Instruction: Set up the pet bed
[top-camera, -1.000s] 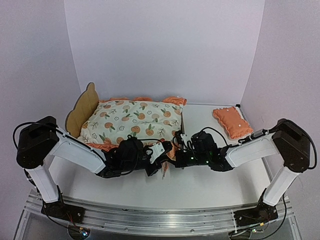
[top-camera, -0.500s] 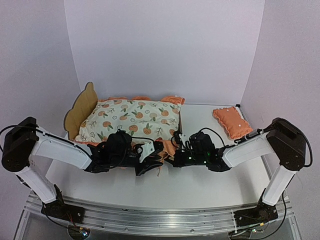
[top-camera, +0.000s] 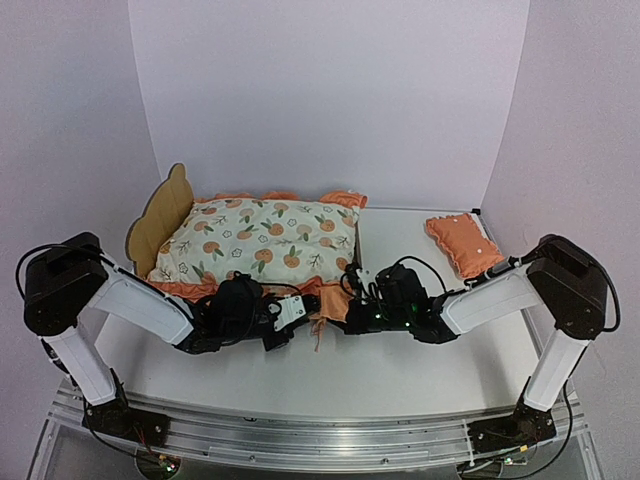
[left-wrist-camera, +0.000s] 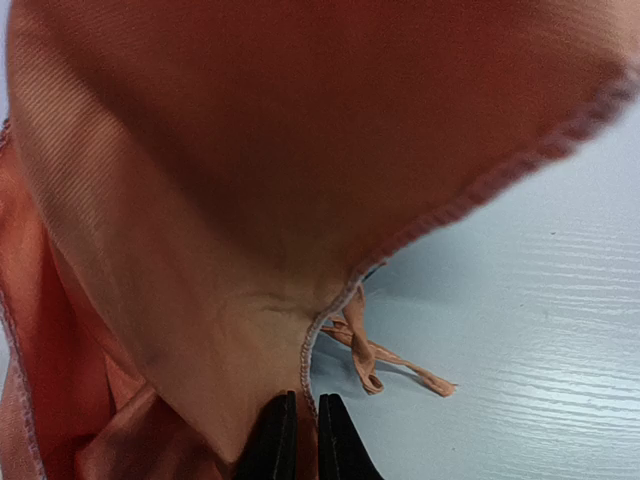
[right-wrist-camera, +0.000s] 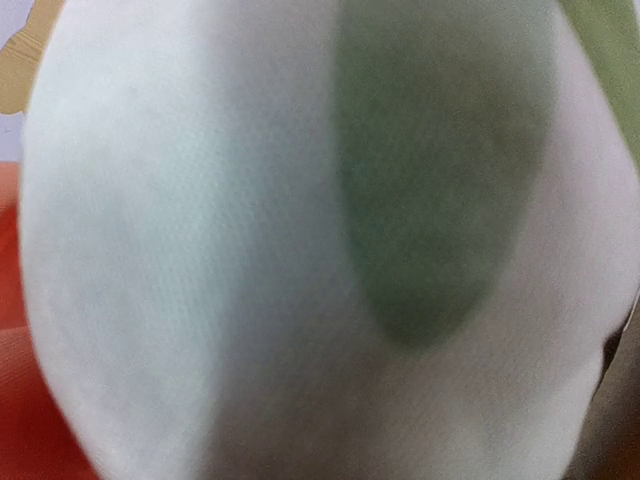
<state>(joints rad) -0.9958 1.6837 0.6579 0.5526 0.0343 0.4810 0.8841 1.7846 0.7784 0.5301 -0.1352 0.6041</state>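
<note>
- the pet bed (top-camera: 160, 213) sits on the white worktop (top-camera: 400, 370), back and left of centre, its scalloped plywood headboard at the left end.
- the orange-print mattress pad (top-camera: 265, 232) lies along the frame and hides the base, with its orange ruffle (left-wrist-camera: 250, 200) spilling over the near edge.
- the left tool (left-wrist-camera: 305, 440) is low at the pad's near right corner. from the wrist view its two dark fingers are almost together, with the stitched hem of the ruffle running down between them – pinched on the fabric.
- a thin orange tie string (left-wrist-camera: 390, 360) trails from that hem and rests looped on the worktop just beside the fingers.
- the right tool (top-camera: 350, 298) comes in from the other side, right up against the same corner of the pad, close to the left one.
- its own camera is smothered – only blurred white cloth with a green leaf shape, and a sliver of orange at the lower left.
- its fingers are together; whether any fabric is caught between them, i cannot tell.
- the small orange pillow (top-camera: 463, 243) lies at the far right of the worktop, well apart from the bed but close beside the right forearm.
</note>
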